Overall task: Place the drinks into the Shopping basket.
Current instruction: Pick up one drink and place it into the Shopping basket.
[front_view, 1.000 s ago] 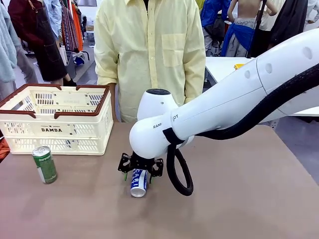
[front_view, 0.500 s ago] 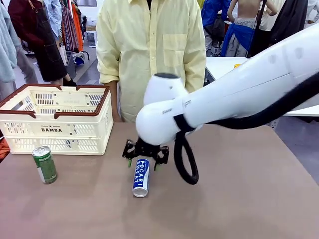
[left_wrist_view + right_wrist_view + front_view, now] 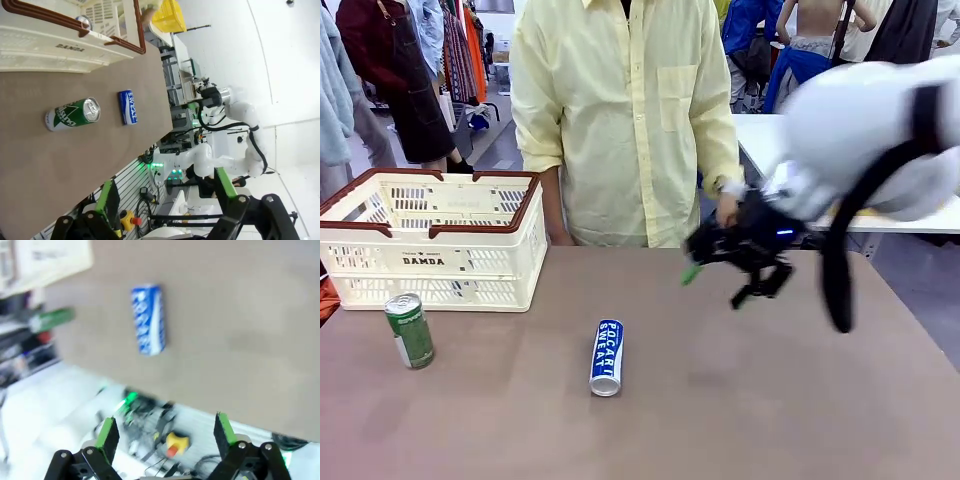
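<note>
A brown table [image 3: 800, 400] is taking up the near part of the room, and a person [image 3: 620, 120] in a pale yellow shirt is standing at its far edge, with clothes racks behind.

The right gripper [image 3: 730, 268] is hanging in the air above the far right part of the table, blurred, close in front of the person's hand [image 3: 727, 208]. In its own wrist view the right gripper [image 3: 165, 432] is showing its two green-padded fingers [image 3: 107, 432] wide apart with nothing between them. The blue can [image 3: 606, 357] is lying on its side on the table, lower than this claw and well apart from it toward the robot's left. In the right wrist view the blue can [image 3: 148, 320] is lying far ahead of the open fingers.

The green can [image 3: 410, 331] is standing upright still farther from the right claw, on the same left side, just in front of the Shopping basket [image 3: 430, 262]. The basket is sitting at the far left of the table, also well apart from that claw.

The left gripper [image 3: 167, 200] is holding its fingers apart too, and nothing is between them. Far ahead of it, the green can [image 3: 72, 114] and the blue can [image 3: 128, 107] are resting near each other but not touching. Beyond them the Shopping basket [image 3: 60, 47] is standing, and the silver end of another can [image 3: 83, 21] is showing inside it. Its colour cannot be told.
</note>
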Controlling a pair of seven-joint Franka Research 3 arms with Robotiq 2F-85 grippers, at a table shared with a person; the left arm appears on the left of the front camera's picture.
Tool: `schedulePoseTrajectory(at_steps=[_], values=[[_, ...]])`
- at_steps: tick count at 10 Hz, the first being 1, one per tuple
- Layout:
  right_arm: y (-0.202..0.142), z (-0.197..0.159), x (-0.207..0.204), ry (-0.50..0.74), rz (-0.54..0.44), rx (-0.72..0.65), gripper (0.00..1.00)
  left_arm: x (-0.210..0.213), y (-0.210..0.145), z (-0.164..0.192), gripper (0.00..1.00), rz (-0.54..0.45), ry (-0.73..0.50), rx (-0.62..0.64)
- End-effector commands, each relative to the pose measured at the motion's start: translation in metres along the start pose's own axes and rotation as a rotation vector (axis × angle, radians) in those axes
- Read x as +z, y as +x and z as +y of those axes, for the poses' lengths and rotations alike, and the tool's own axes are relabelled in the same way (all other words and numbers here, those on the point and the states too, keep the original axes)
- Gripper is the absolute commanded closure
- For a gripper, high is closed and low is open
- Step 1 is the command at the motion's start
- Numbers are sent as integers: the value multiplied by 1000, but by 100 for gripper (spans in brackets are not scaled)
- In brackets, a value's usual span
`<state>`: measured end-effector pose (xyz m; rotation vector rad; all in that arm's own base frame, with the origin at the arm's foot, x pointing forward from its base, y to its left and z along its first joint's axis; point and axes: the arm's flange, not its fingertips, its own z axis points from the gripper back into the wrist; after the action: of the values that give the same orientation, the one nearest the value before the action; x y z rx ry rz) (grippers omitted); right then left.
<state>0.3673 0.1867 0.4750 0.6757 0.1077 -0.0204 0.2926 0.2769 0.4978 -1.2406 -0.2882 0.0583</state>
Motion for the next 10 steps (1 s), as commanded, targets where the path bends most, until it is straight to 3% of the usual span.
schedulePoseTrajectory(at_steps=[1,3,5,7,8,9,10], values=[[-6,-100,63,378,139,-46,0,3,0,-1,0,-1,-13,-16],[-32,-175,91,742,17,-9,0,3,0,-1,0,-1,-13,-16],[-62,-229,103,939,-191,-104,0,3,0,-1,0,-1,-13,-16],[-81,-250,101,956,-294,-121,0,3,0,-1,0,-1,-13,-16],[-83,-252,99,858,-358,-159,0,3,0,-1,0,-1,-13,-16],[-53,-271,138,958,-242,-165,0,3,0,-1,0,-1,-13,-16],[-53,-271,138,958,-242,-165,0,3,0,-1,0,-1,-13,-16]])
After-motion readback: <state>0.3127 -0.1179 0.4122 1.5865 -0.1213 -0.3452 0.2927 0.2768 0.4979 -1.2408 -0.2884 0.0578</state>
